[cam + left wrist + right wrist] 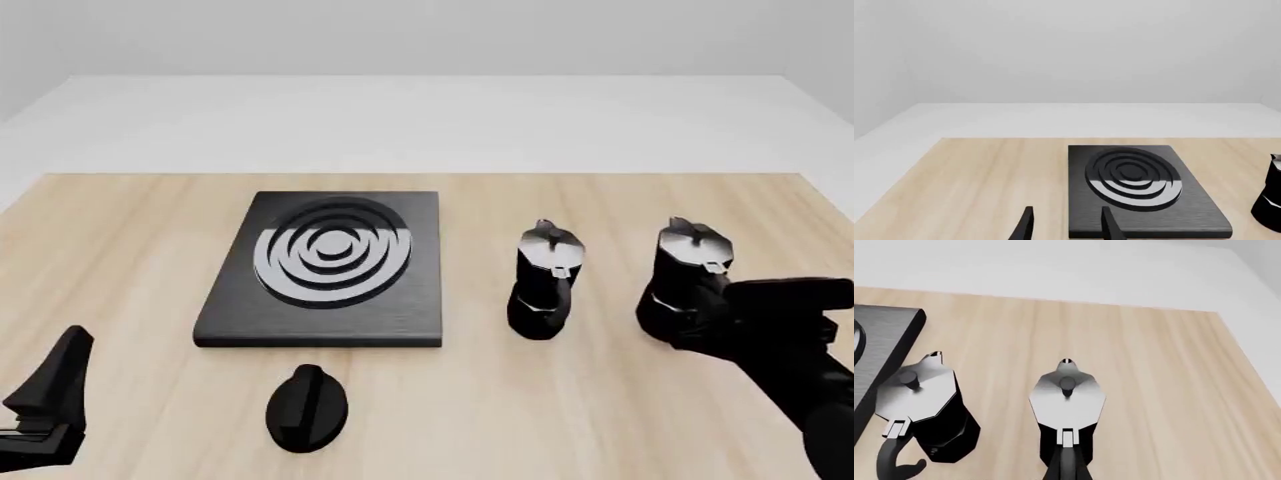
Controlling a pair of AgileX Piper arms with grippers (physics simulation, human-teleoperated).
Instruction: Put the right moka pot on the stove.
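Note:
The right moka pot (685, 272), black with a silver lid, stands on the table at the right; it also shows in the right wrist view (1067, 399). My right gripper (722, 300) is at its handle, and its fingers (1066, 466) show as one dark wedge closed around that handle. The stove (327, 268), a black slab with silvery rings, lies left of centre, and it also shows in the left wrist view (1137, 187). My left gripper (1066, 210) is open and empty, low at the near left (51, 388).
The other moka pot (545, 282) stands between the stove and the right pot, close to both; it also shows in the right wrist view (921, 402). A small black oval knob (307, 405) lies in front of the stove. The table's far edge is behind the stove.

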